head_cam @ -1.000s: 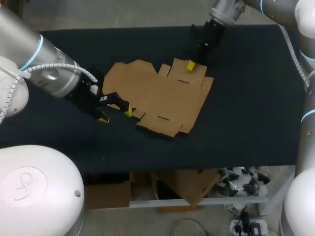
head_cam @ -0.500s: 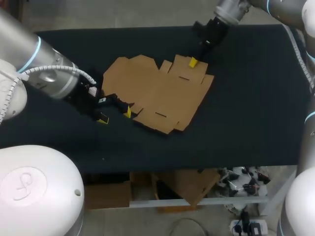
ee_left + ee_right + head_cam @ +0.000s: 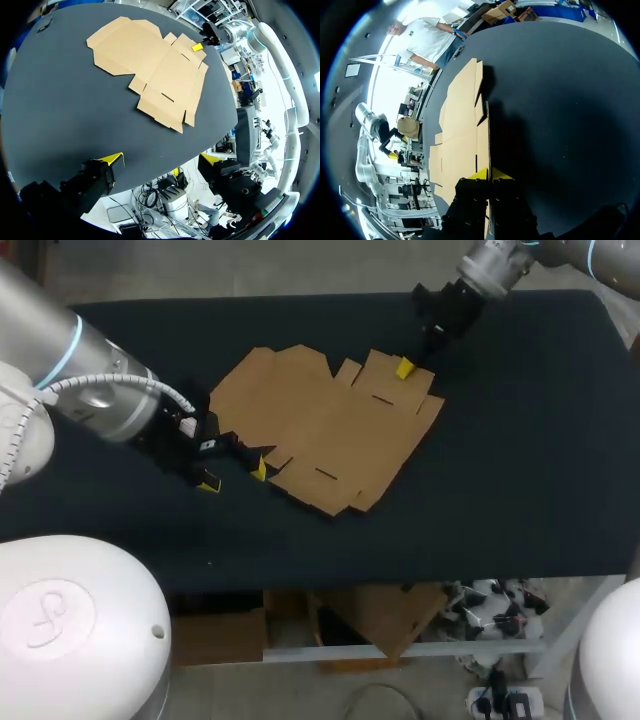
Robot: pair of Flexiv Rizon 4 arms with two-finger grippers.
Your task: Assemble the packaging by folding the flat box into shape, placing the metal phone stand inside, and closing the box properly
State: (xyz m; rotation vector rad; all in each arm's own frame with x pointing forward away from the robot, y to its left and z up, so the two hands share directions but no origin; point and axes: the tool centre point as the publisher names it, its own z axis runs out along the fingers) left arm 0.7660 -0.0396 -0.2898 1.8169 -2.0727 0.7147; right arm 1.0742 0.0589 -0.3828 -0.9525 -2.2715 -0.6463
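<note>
Flat box (image 3: pixel 325 430), pinched by the right jaws, hides one fingertip from above.

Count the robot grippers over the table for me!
2. The left gripper is open, beside the near left edge of the box. The right gripper is shut on the box's far edge.
</note>
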